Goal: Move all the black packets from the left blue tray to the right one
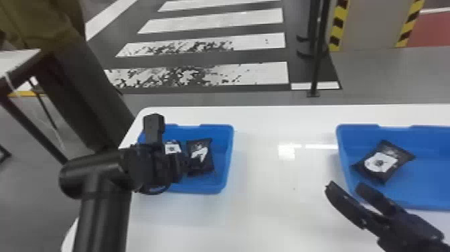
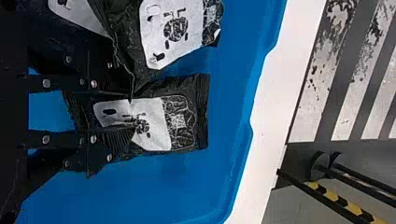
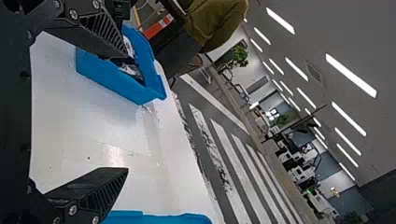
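The left gripper (image 1: 177, 164) holds parted fingers over packets (image 2: 184, 123) in the left tray (image 1: 204, 188), grip unclear; right of it, the wide-open, empty right gripper (image 1: 345, 186) is near the right tray's (image 1: 341, 147) lone packet (image 1: 380, 163).

Under your left gripper (image 1: 185, 164): blue rectangular plastic tray (image 1: 214, 188), black flat packet (image 1: 201, 155) at the fingertips, two more packets (image 2: 175, 35) left. Ahead-right of your right gripper (image 1: 345, 186): second blue rectangular plastic tray (image 1: 432, 171), packet (image 1: 383, 162) inside.

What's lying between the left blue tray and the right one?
Just white tabletop with patches of glare, and no packet; the right pincer pokes its tips in near the right tray. The head view shows this.
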`<move>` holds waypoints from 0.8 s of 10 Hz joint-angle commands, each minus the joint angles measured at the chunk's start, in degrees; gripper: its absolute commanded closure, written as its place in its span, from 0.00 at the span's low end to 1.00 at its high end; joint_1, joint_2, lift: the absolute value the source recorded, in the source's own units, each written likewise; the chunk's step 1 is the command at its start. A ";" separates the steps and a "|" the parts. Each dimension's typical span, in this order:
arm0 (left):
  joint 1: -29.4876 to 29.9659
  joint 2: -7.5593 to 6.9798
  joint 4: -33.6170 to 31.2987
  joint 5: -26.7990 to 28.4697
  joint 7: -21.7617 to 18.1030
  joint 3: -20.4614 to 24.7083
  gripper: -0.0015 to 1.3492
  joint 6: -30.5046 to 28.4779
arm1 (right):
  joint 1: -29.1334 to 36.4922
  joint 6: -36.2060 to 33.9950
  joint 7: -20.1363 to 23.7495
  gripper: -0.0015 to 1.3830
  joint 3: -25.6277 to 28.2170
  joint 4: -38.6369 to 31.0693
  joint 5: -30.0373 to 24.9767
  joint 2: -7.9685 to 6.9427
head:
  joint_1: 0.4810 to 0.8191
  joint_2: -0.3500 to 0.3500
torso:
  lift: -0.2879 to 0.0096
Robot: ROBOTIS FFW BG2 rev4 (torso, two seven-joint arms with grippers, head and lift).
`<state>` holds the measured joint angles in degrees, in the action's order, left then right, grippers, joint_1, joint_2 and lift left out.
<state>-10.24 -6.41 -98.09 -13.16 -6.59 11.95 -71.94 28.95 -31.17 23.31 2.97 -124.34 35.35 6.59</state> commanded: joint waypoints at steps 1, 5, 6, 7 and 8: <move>0.11 0.08 0.43 0.71 0.26 -0.18 0.89 1.20 | -0.12 -0.04 0.07 0.11 0.00 0.10 0.30 0.00 | 0.63 0.80 | 0.50; 7.15 -0.18 -8.29 -3.98 -2.90 -0.76 0.89 4.72 | 0.16 -0.18 0.42 0.11 0.00 0.24 1.33 0.00 | 0.63 0.80 | 0.50; 10.38 -0.45 -13.91 -5.46 -3.17 -0.98 0.89 4.02 | 0.16 -0.18 0.51 0.11 0.00 0.10 1.33 0.00 | 0.63 0.78 | 0.50; 12.35 -0.71 -17.57 -6.84 -3.78 -0.98 0.89 3.88 | 0.30 -0.18 0.60 0.11 0.00 0.10 1.56 0.00 | 0.63 0.76 | 0.50; 14.74 -0.97 -21.08 -7.98 -4.57 -0.98 0.89 3.45 | 0.02 -0.18 0.60 0.11 -0.11 0.10 1.67 -0.09 | 0.63 0.75 | 0.50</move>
<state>3.01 -7.25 -116.91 -20.38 -11.08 10.96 -68.29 29.08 -31.35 23.90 2.94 -124.21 36.91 6.58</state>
